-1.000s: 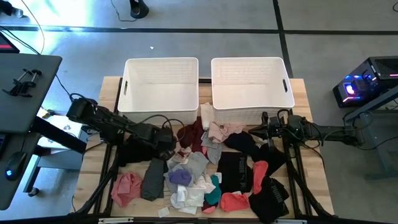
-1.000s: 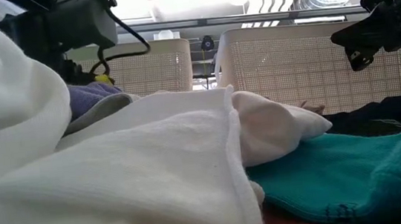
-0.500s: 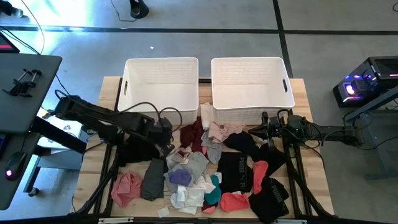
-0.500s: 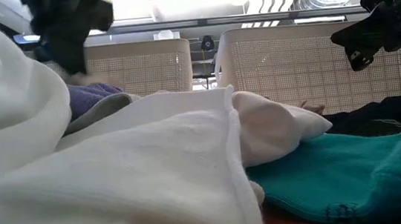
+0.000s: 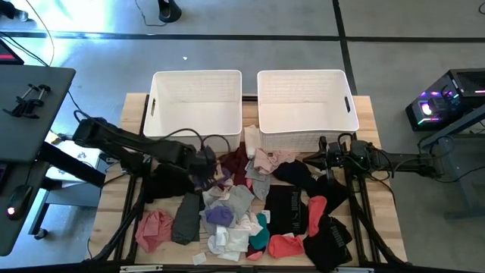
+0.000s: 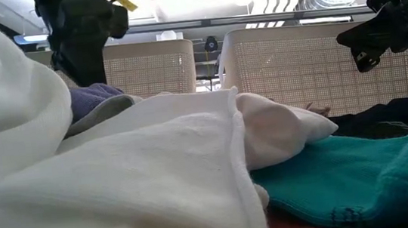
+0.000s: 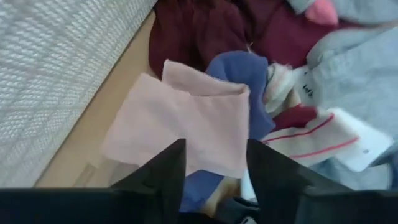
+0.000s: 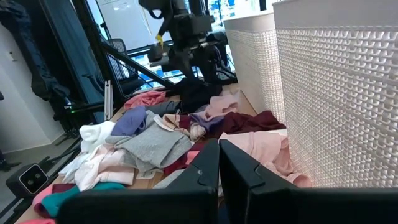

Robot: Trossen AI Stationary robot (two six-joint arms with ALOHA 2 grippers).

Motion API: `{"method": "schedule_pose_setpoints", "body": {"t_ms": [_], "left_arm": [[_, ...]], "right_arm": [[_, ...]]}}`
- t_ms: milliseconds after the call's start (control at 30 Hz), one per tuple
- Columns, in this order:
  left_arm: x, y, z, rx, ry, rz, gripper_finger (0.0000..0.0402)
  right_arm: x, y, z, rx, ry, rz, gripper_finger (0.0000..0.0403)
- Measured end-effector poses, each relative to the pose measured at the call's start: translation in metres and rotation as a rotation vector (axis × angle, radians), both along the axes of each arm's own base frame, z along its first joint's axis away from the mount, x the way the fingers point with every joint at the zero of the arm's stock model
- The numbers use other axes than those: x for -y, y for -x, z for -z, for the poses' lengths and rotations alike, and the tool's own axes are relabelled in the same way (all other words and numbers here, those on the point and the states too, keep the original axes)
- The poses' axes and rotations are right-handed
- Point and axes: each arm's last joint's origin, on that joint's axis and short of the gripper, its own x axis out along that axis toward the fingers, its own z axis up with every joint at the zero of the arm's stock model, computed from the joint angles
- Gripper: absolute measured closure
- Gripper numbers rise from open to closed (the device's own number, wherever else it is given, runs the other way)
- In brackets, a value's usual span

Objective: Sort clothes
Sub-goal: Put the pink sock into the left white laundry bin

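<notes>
The clothes (image 5: 250,205) lie in a loose heap on the wooden table, in front of two white baskets. My left gripper (image 5: 211,173) hangs above the heap's far left part, pointing steeply down, its fingers apart. Under it in the left wrist view lie a pale pink cloth (image 7: 180,121) on a lavender-blue one (image 7: 239,71), with maroon cloth (image 7: 193,31) beyond; nothing sits between the fingers (image 7: 214,149). My right gripper (image 5: 326,152) waits level at the right basket's near side, shut (image 8: 217,162), above black garments.
The left basket (image 5: 197,74) and right basket (image 5: 303,73) stand side by side at the far edge; the left one's wall (image 7: 56,74) is close beside my left gripper. Black garments (image 5: 303,208) cover the near right; a pink one (image 5: 154,227) lies near left.
My left gripper has risen from the heap's far left part and now hangs above it; in the low view its arm has climbed toward the top of the picture. My right arm has kept still.
</notes>
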Motion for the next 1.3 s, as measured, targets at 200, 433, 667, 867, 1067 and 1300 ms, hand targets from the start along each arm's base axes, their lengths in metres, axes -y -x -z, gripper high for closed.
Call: {"method": "schedule_pose_setpoints", "body": {"t_ms": [200,433,667,867,1067,1300], "left_arm": [[0.005,-0.012,0.02,-0.085,-0.01,0.173,0.0231],[0.006,-0.021,0.062,-0.122,0.05,0.197,0.0289],[-0.005,-0.026,0.075,-0.136,0.091,0.117,0.0393],[-0.014,-0.025,0.05,-0.039,0.11,0.095,0.04],[-0.017,-0.018,0.011,0.144,0.097,0.089,0.0401],[-0.025,-0.011,0.027,0.046,0.179,0.024,0.0361]], "right_arm": [[0.0,0.0,0.0,0.001,0.0,0.0,0.0402],[0.0,0.0,0.0,0.0,0.0,0.0,0.0402],[0.0,0.0,0.0,0.0,0.0,0.0,0.0402],[0.0,0.0,0.0,0.0,0.0,0.0,0.0402],[0.0,0.0,0.0,0.0,0.0,0.0,0.0402],[0.0,0.0,0.0,0.001,0.0,0.0,0.0402]]}}
